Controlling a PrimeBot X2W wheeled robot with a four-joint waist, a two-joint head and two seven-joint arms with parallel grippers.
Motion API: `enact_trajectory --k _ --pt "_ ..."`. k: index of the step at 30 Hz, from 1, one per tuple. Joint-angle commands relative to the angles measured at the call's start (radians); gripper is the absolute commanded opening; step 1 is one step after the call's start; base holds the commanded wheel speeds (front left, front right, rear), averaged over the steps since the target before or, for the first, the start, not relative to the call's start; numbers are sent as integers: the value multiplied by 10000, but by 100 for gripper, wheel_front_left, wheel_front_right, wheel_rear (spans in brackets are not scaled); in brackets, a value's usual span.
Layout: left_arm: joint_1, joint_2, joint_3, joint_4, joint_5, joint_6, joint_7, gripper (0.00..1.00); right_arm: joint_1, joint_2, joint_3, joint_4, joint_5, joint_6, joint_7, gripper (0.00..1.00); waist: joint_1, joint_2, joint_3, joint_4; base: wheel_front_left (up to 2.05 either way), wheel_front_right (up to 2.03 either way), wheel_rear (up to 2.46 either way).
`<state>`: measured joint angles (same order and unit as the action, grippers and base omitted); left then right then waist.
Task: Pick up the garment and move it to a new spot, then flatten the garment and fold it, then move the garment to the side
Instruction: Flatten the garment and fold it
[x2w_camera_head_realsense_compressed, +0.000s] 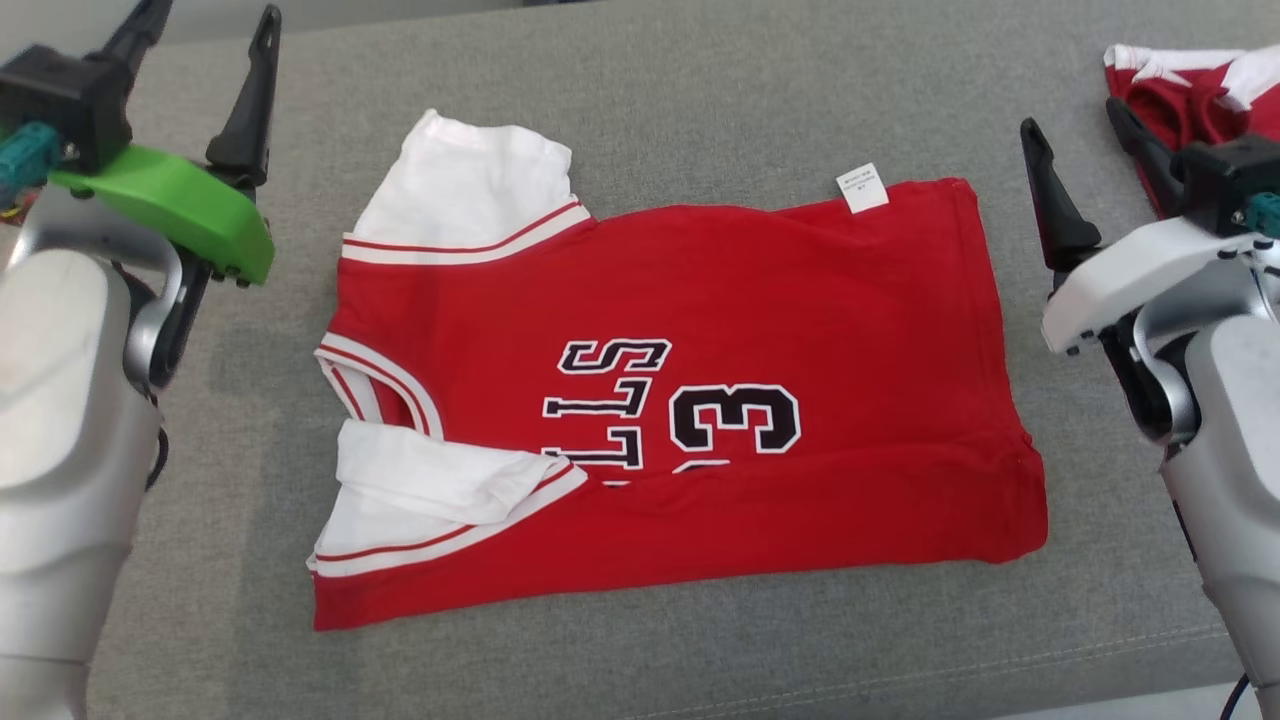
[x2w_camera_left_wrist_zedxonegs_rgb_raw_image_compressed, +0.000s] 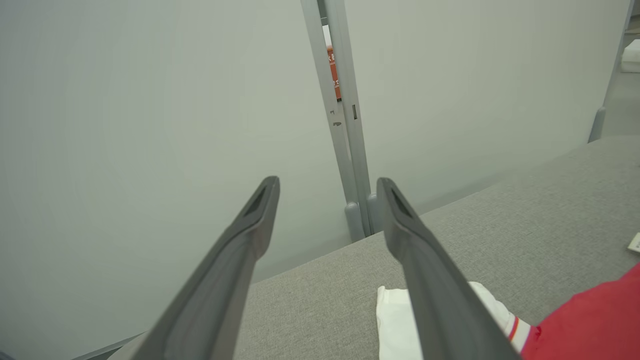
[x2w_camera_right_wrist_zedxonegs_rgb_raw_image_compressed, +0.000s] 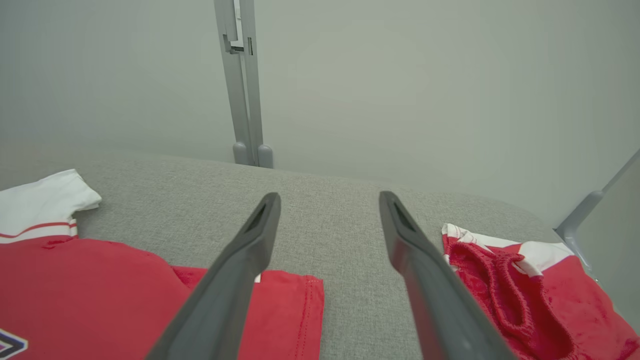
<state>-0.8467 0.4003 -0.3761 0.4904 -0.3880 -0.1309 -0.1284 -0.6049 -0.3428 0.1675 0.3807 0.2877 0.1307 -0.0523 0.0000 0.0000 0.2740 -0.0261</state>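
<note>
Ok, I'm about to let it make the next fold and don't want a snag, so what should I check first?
1. Left tool open, holding nothing: ok.
2. Right tool open, holding nothing: ok.
3. Red jersey lying flat on the grey cushion, near long edge folded over: ok.
4. Far white sleeve tucked in: not ok; it pokes out past the body.
5. Other red garment apart from the jersey: ok, though close to the right tool.
6. Layers under the fold smooth: cannot tell.
</note>
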Motion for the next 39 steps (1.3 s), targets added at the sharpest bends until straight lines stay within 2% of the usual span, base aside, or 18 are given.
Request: enact_trajectory --k 1,11,21,28,34,35,36,37,39 --pt "-556 172 -397 246 -248 10 147 100 -453 -14 118 256 105 -1 165 100 0 0 1379 -452 0 0 0" --pt "-2926 845 -2787 2099 -2322 14 1371 100 -2590 397 1505 1919 793 -1 1032 100 0 0 2791 -1154 0 0 0" --pt "-3627 1389 -4856 2823 -3850 13 2101 100 -3410 569 2838 2645 1675 -1 919 100 0 0 3007 -1596 0 0 0" --pt "-4054 1520 -5629 3454 -4231 13 1944 100 -3803 621 3556 2988 2175 -1 870 100 0 0 3149 -1692 0 0 0" --pt "-4223 1247 -6056 4221 -4717 14 2010 100 -3978 561 4215 3325 2654 -1 997 100 0 0 3178 -1633 0 0 0" --pt "-4231 1229 -6149 4271 -4795 14 2048 79 -4000 536 4313 3351 2717 1 1039 46 0 0 3172 -1623 0 0 0" --pt "-4233 1211 -6179 4291 -4928 14 2031 47 -4050 523 4363 3330 2781 -1 994 25 0 0 3167 -1616 0 0 0" --pt "-4247 1204 -6130 4305 -5121 14 1891 0 -4121 479 4391 3295 2865 -1 904 0 0 0 3159 -1601 0 0 0" --pt "-4299 1219 -6133 4324 -5282 16 1684 0 -4193 377 4486 3273 2939 -2 822 0 0 0 3122 -1556 0 0 0"
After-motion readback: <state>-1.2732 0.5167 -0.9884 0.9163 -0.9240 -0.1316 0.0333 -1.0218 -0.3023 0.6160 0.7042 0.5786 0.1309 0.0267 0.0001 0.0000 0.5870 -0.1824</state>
